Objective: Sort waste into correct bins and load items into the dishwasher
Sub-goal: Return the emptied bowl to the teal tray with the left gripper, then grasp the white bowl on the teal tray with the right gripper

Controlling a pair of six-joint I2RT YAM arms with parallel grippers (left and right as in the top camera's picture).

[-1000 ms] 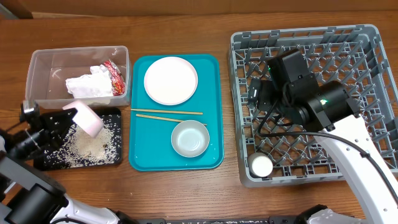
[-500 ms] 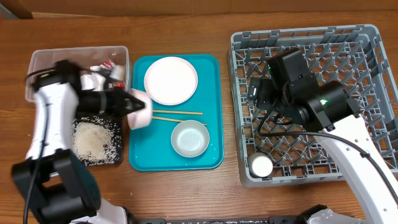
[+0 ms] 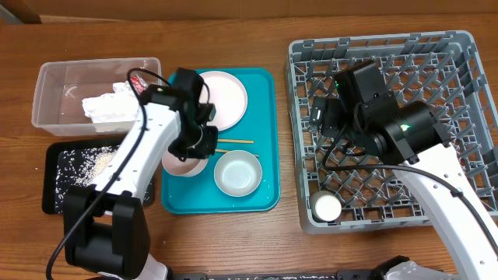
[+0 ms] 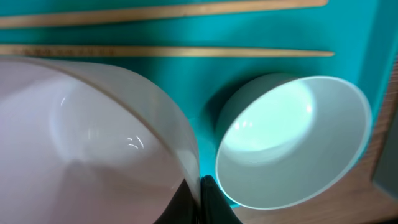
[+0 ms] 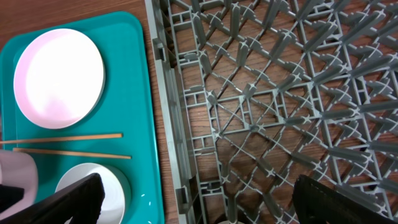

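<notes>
The left gripper (image 4: 199,198) is clamped on the rim of the pinkish bowl (image 4: 81,143). Its dark fingertips (image 4: 210,202) pinch the bowl's wall at the bottom edge of the left wrist view. From overhead that grip is hidden under the wrist, and only the bowl's body shows, over the near-left part of the teal serving tray (image 3: 263,117). Neither view settles whether the bowl rests on the tray. Just to its right the white bowl (image 4: 292,140) sits upright on the tray, and beyond both bowls the two chopsticks (image 4: 168,51) lie roughly parallel across it. The overhead view adds what the wrist camera misses: the plate (image 3: 226,101) at the tray's far end, partly covered by the left arm. It also shows the clear tub (image 3: 54,93) holding the crumpled napkin (image 3: 109,109). In front of the tub is the black tray (image 3: 53,198), scattered with rice grains (image 3: 93,155). The right gripper (image 5: 205,208) hangs above the dish rack (image 5: 280,93) with its fingers spread wide and nothing between them. This is plain in the right wrist view, whereas overhead the arm covers them. The overhead view also shows the small cup (image 3: 327,206) standing in the rack's near-left corner.
</notes>
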